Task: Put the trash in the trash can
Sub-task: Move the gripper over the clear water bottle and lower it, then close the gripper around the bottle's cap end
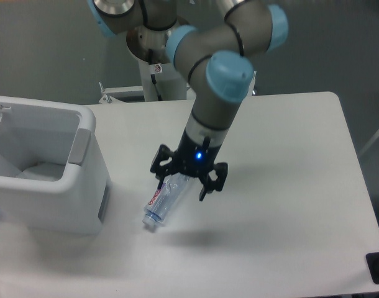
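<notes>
Fingers (159, 176) look open above the crushed bottle (165, 200), which lies on the surface (289, 186), right of the trash can (84, 174). Grab's still to come imo, carry & drop left; something pale already in the bin, maybe the wrapper, can't tell.

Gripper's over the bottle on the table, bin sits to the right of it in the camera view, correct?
Not quite. The gripper is at the bottle, but the camera view shows the white trash can to the left of the bottle in the image, not the right.
</notes>
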Robot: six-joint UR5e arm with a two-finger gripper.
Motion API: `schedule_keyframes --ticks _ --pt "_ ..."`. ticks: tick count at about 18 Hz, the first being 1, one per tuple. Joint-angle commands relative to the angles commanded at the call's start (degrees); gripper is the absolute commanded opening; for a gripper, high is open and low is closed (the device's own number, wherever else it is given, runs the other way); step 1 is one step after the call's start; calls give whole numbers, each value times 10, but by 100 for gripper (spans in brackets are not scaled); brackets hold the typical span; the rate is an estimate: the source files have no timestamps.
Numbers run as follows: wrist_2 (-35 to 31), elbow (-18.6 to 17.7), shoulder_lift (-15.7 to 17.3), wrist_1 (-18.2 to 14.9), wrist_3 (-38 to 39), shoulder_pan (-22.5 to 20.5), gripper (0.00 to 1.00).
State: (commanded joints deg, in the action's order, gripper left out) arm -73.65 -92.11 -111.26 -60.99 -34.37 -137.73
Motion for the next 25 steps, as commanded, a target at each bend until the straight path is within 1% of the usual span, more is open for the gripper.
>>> schedule_keyframes --ticks 1,2,3,5,7,9,11,16,19,21,23,25 --pt "-4 6 -7 -10 0 4 100" --pt "-11 15 -17 -28 1 11 100" --pt "-20 27 -28 -46 1 18 100" --pt "-40 49 -47 -72 5 32 100" --pt "-41 62 -63 -90 8 38 100" --pt "-47 69 -79 -100 17 49 100" --pt "-68 76 -90 -102 20 61 100" --pt "-88 79 -110 -101 27 80 100" --pt "-109 90 -126 -102 32 91 99" --pt "-113 100 -138 -102 37 95 96" --pt "-113 111 -151 -103 39 96 87" --pt "-119 111 -153 -103 39 101 82"
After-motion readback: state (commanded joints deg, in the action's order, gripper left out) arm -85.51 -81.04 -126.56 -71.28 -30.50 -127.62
